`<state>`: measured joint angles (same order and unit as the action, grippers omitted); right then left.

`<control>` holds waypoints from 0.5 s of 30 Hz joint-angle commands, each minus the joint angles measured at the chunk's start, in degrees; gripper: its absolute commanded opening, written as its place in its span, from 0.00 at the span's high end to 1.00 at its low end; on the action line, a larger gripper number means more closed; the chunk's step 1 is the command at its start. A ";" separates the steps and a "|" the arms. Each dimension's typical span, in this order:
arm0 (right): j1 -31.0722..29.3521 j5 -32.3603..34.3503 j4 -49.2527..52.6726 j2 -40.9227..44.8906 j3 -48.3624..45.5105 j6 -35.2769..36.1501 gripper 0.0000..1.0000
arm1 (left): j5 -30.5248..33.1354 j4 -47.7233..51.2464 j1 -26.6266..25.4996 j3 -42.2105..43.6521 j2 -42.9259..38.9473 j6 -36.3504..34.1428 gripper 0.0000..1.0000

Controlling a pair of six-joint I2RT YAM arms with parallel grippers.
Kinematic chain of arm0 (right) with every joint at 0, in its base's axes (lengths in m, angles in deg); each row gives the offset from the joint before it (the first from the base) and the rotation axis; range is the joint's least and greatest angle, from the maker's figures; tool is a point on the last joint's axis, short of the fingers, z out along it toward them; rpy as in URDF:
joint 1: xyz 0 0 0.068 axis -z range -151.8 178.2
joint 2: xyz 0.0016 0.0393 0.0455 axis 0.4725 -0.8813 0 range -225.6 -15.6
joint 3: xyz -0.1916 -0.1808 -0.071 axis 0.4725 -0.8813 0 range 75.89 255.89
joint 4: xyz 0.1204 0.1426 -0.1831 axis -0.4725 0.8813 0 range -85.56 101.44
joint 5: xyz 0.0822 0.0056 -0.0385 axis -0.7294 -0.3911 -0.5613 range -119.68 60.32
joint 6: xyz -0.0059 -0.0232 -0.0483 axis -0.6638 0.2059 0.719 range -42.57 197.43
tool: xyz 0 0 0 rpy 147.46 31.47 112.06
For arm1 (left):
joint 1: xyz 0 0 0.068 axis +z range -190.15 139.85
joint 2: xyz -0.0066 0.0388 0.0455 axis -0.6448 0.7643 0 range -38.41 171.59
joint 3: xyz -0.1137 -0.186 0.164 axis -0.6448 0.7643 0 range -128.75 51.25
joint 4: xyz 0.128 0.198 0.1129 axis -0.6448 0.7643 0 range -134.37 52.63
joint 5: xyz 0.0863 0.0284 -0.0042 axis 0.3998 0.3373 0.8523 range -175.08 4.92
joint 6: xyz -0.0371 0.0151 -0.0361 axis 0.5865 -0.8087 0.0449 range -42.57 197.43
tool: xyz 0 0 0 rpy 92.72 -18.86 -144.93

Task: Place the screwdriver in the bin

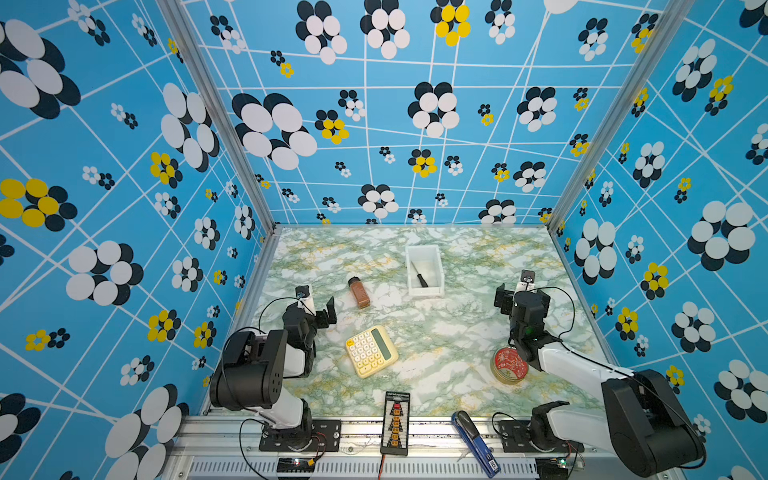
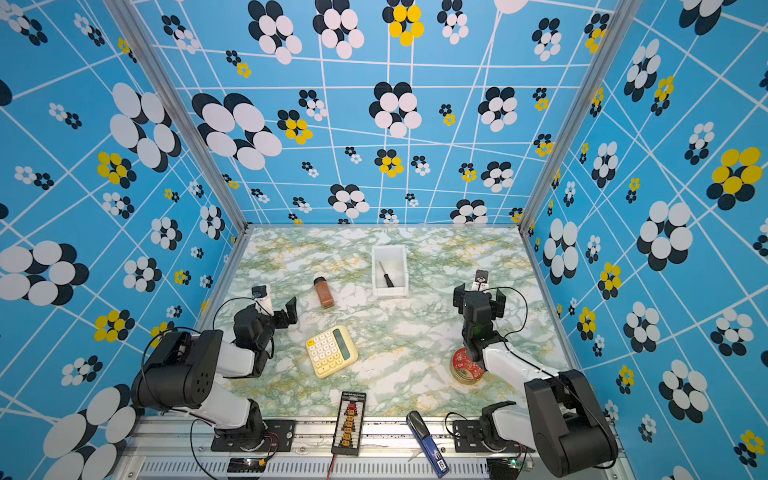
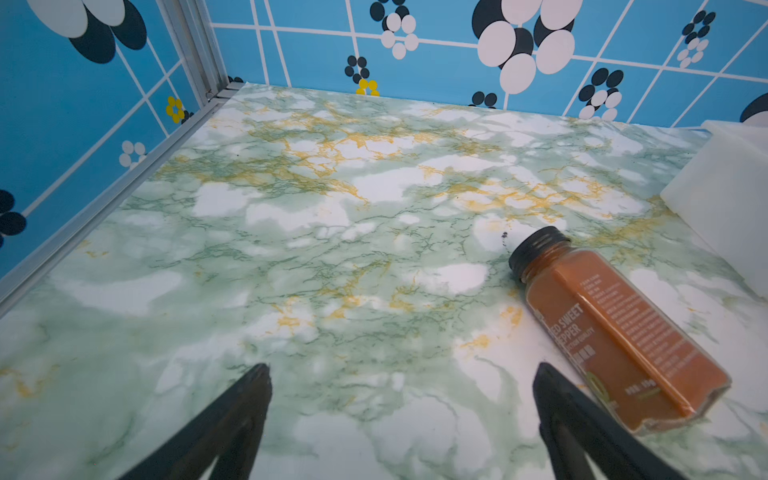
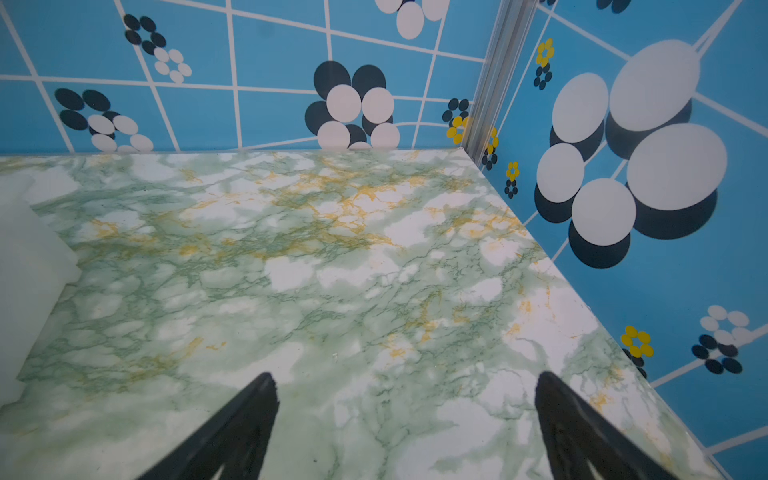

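Screwdriver (image 1: pixel 420 277): lying slantwise inside the bin (image 1: pixel 426 292), black handle toward the near wall.
Bin: toward the back of the marble-patterned table (image 1: pixel 457 332), between the arms.
Left gripper (image 3: pixel 401 370): jaws spread, holding nothing; a sweet pepper spice bottle (image 3: pixel 615 324) lies just beside it.
Right gripper (image 4: pixel 405 376): jaws spread wide, empty, above bare table.
Nearer front: yellow calculator (image 1: pixel 371 351), and a red-lidded tin (image 1: pixel 509 365) by the right arm.

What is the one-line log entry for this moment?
screwdriver: lying inside bin | left gripper: open, empty | right gripper: open, empty, clear of bin | task: looks done
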<state>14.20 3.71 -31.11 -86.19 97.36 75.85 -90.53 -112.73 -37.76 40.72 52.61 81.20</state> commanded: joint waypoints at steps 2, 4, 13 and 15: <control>2.26 -0.55 -8.32 0.66 -5.24 0.95 0.01 | 2.05 -10.65 -2.63 1.01 0.49 -3.76 0.01; 4.00 -1.56 -11.61 -1.39 -6.30 -0.68 0.01 | 1.97 -9.45 -2.84 0.49 0.25 -3.95 0.01; 9.59 -11.02 -22.52 -18.62 -2.01 -0.73 0.01 | 0.23 -8.08 -2.87 0.14 -0.24 -4.58 0.01; 9.92 -11.91 -17.24 -18.22 -0.14 -1.44 0.01 | -0.08 -8.86 -2.92 0.41 0.01 -4.65 0.01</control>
<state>23.66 -3.90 -48.60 -104.17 94.45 75.11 -90.01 -118.52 -40.40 41.33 52.76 77.75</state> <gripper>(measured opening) 0.991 0.992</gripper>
